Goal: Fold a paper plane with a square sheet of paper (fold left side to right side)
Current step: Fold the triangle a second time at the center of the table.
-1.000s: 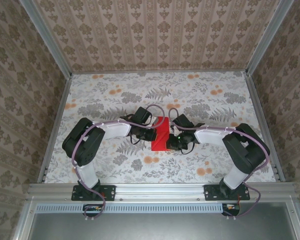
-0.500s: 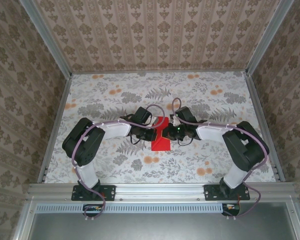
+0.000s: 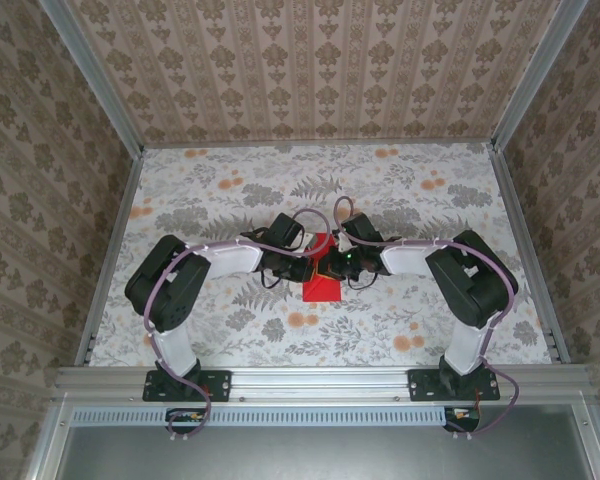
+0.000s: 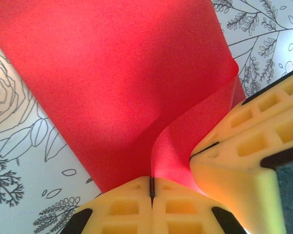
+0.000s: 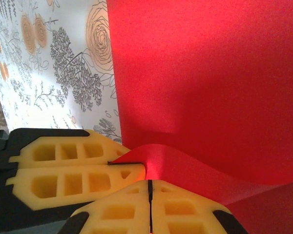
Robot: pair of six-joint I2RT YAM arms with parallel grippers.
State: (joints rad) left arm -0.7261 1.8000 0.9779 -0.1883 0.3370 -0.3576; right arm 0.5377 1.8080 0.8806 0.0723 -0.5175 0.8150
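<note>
Square sheet of paper [image 3: 323,288], bright red, at the middle of the floral surface [image 3: 220,200], between the two arms. Left claw [image 4: 151,187] pressed together on a raised edge of the sheet, paper pinched in the seam between its yellow pads. Right claw [image 5: 149,192] likewise clamped on the lifted edge, just beside the left claw, tips nearly touching. Lifted flap curving up from the flat part in a soft wave. Rest of sheet flat on the surface beyond both claws. From overhead: claws meeting over the sheet's middle, red visible near and far of them.
</note>
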